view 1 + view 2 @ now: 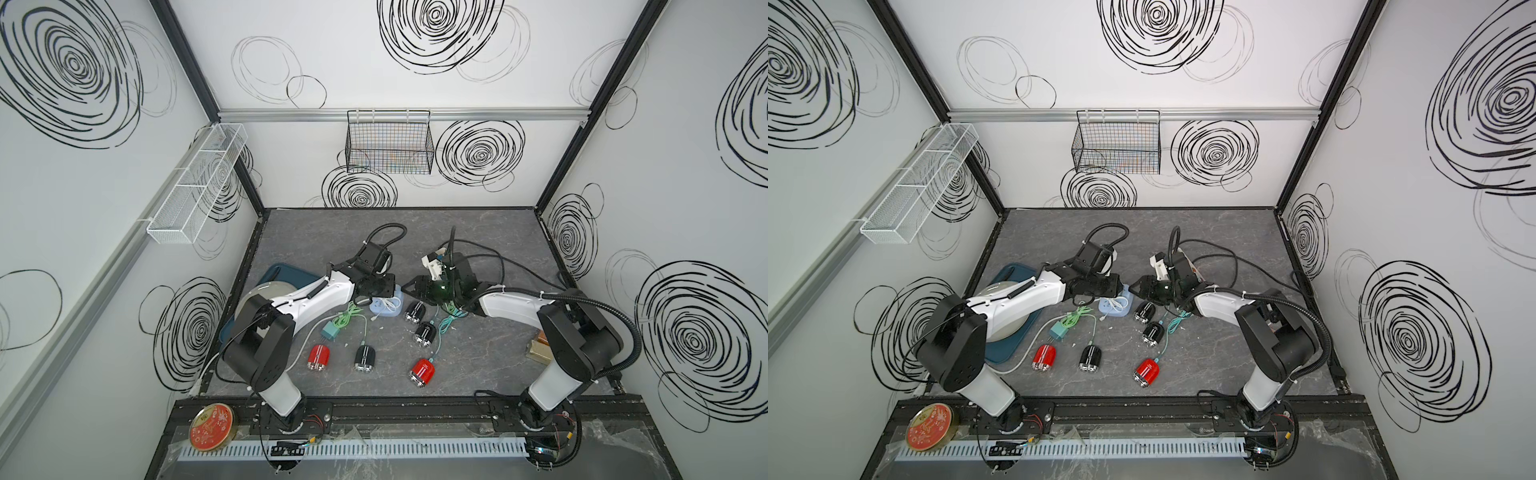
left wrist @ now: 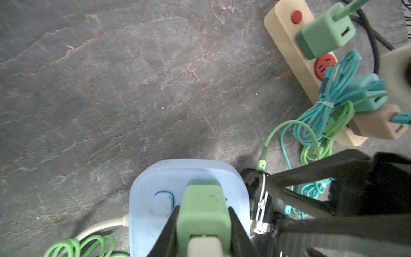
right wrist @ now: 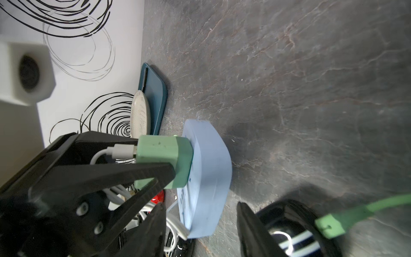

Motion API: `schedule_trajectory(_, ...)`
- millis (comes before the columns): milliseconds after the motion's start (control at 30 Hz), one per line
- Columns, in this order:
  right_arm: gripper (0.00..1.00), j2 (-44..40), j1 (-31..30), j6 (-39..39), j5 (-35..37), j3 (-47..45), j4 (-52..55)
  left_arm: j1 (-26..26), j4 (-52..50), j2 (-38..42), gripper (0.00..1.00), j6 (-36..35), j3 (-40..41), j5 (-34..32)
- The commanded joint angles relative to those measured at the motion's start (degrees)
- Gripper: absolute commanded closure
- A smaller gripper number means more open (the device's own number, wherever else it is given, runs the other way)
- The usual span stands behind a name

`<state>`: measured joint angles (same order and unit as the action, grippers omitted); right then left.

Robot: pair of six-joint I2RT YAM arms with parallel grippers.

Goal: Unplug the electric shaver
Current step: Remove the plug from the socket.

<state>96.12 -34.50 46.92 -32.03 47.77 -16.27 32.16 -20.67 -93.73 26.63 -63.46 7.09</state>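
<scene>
The left hand (image 2: pixel 204 209) is clamped on a green charger (image 3: pixel 162 151), one finger on each side. The charger stands plugged into the top of a blue hub (image 2: pixel 146 189), and a white lead (image 3: pixel 120 150) runs out of its back.

The right hand (image 3: pixel 200 208) has its jaws well apart and grips nothing. It hangs low over the hub's right edge.

The black shaver (image 1: pixel 414 311) lies on the grey surface (image 1: pixel 478 353) about mid-way across, just right of the hub. It is close beside one finger of the right hand, not between the fingers. A green cable (image 2: pixel 272 138) ends in a plug at the shaver's butt end. I cannot tell whether that plug is fully seated.

Four other shavers (image 1: pixel 365 358), two red and two black, lie nearer on the surface. A beige strip (image 2: pixel 287 44) carrying more chargers sits to the far right of the hub, under the right arm in both top views.
</scene>
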Motion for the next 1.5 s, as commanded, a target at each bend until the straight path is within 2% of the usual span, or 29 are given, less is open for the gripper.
schedule_trajectory(0,0.46,1.2,-0.5,2.0,-1.6,1.0,-3.3,-1.2,4.7,3.0,0.83,0.5,0.1,3.9)
schedule_trajectory(267,0.47,2.9,-1.3,3.4,-2.0,1.8,-5.2,-1.8,6.7,4.3,0.84,1.1,1.5,7.7)
schedule_trajectory(467,0.64,3.4,-1.5,4.5,-1.8,1.8,-6.0,-2.9,9.8,5.1,0.84,2.4,3.7,11.4)
schedule_trajectory(567,0.70,3.0,-1.2,4.7,-0.8,1.3,-5.3,-3.4,9.0,5.5,0.86,1.3,4.0,10.6)
schedule_trajectory(667,0.71,3.1,-0.7,4.7,0.4,1.4,-2.9,-3.8,8.6,6.3,0.86,0.1,4.5,10.3)
schedule_trajectory(767,0.72,3.3,-0.5,4.6,1.1,1.2,-2.0,-5.0,12.2,7.5,0.86,1.8,6.6,15.5)
schedule_trajectory(967,0.73,3.0,-0.1,5.5,1.1,0.3,-3.3,-7.4,12.5,9.1,0.87,1.5,7.7,17.2)
schedule_trajectory(1133,0.74,3.0,0.0,6.1,1.8,0.4,-2.8,-6.6,11.1,10.7,0.88,-0.5,7.9,14.5)
schedule_trajectory(1267,0.74,3.6,-0.1,6.9,2.5,1.3,-2.6,-2.8,7.7,11.7,0.89,-4.3,6.7,7.3)
schedule_trajectory(1467,0.73,5.1,0.1,6.5,1.7,2.1,-5.3,-0.1,2.9,12.5,0.88,-5.3,5.4,2.7)
